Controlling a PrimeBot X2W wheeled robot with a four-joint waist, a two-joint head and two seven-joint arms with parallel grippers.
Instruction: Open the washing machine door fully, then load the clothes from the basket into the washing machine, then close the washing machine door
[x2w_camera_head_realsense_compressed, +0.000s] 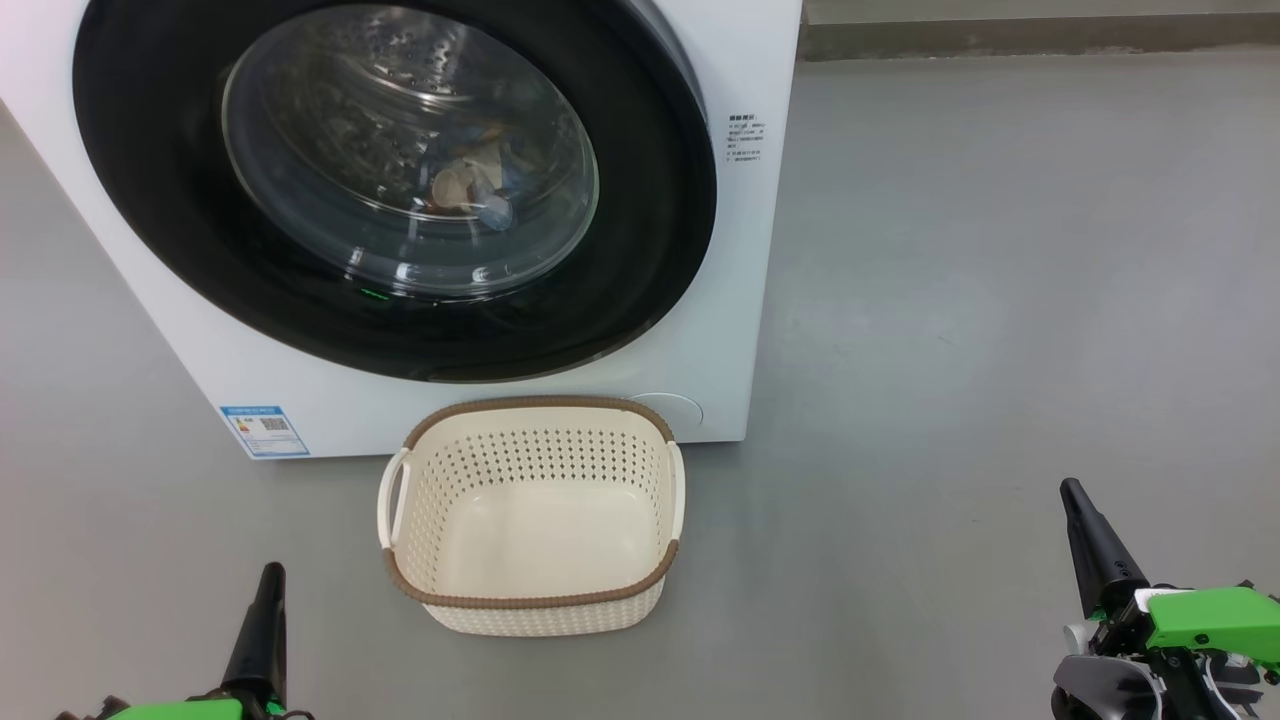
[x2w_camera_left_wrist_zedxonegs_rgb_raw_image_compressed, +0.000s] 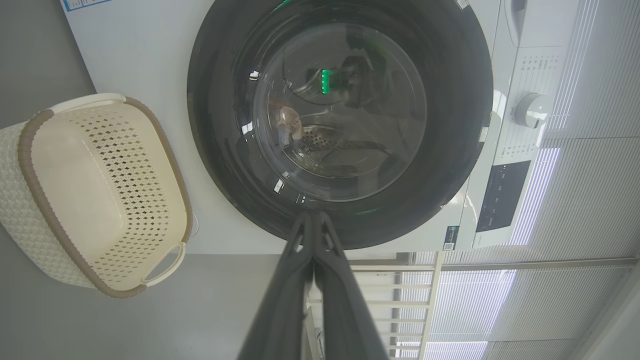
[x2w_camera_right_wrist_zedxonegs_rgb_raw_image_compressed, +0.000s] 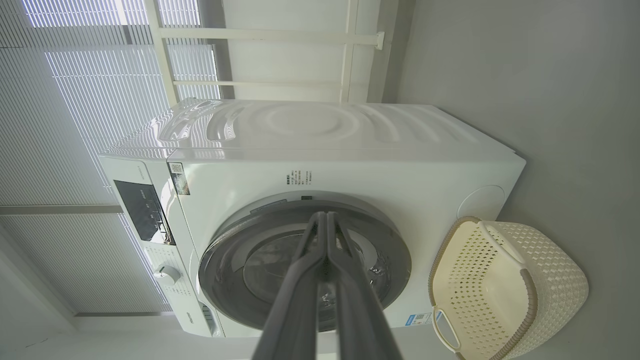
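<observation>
door: washing machine door (x2w_camera_head_realsense_compressed: 395, 190) looks seated flush on the front, no gap seen at rim; far left-centre, round, so no long axis to line up on.
clothes: clothes (x2w_camera_head_realsense_compressed: 470, 185) seen thru the door, low in drum (x2w_camera_head_realsense_compressed: 340, 90); cream + blue bits, rest too dim to tell.
basket: basket (x2w_camera_head_realsense_compressed: 535, 403) upright on floor (x2w_camera_head_realsense_compressed: 950, 350), just in front of the machine, below door; long axis L-R; nothing in it.
machine: washing machine (x2w_camera_head_realsense_compressed: 745, 250) white box, far left; blue label sticker (x2w_camera_head_realsense_compressed: 265, 430) low left on front.
L gripper: L gripper (x2w_camera_head_realsense_compressed: 271, 575) near left, fingers pressed together, nothing held; tips point twd door.
R gripper: R gripper (x2w_camera_head_realsense_compressed: 1074, 495) near right, fingers together, nothing held; well apart from basket.
key relation: door lies far + up from both tips; L arm nearer to door and basket.
step (judgement): load + close look done; latch catch can't be told.
</observation>
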